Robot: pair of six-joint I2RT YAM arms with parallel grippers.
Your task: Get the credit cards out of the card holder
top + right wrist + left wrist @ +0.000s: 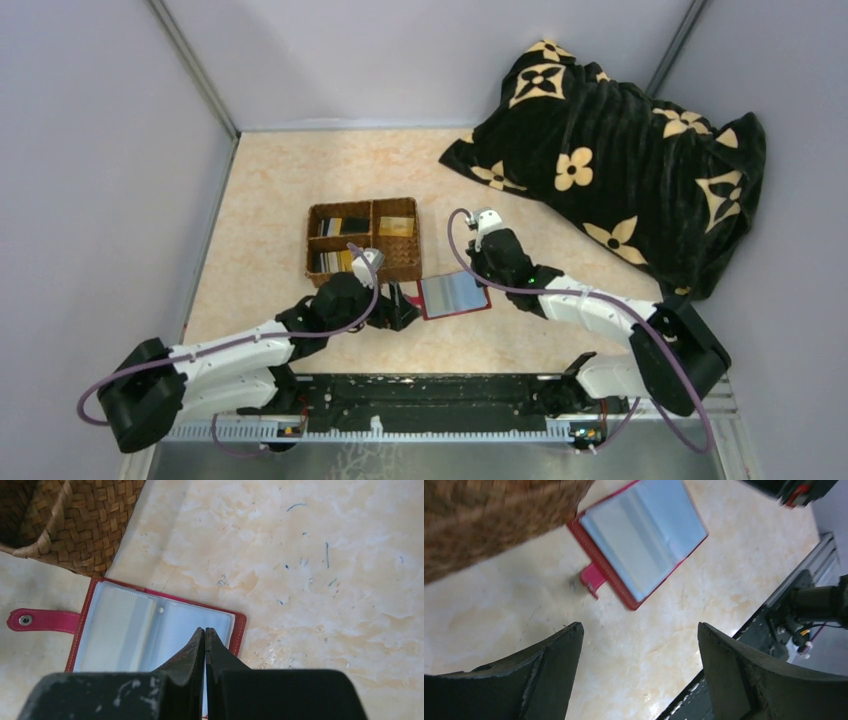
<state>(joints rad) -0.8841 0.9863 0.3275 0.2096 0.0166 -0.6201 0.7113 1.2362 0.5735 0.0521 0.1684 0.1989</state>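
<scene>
At the basket's (405,268) 4 o'clock, the holder (455,294) lies open, its visible pockets apparently empty; cards (340,226) sit in the basket. The left hand (639,630) stands apart; the right hand (205,630) is pressed together above the holder.

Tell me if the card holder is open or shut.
Open. The card holder lies spread flat on the table, clear pocket pages facing up, its snap tab unfastened and sticking out sideways.
</scene>
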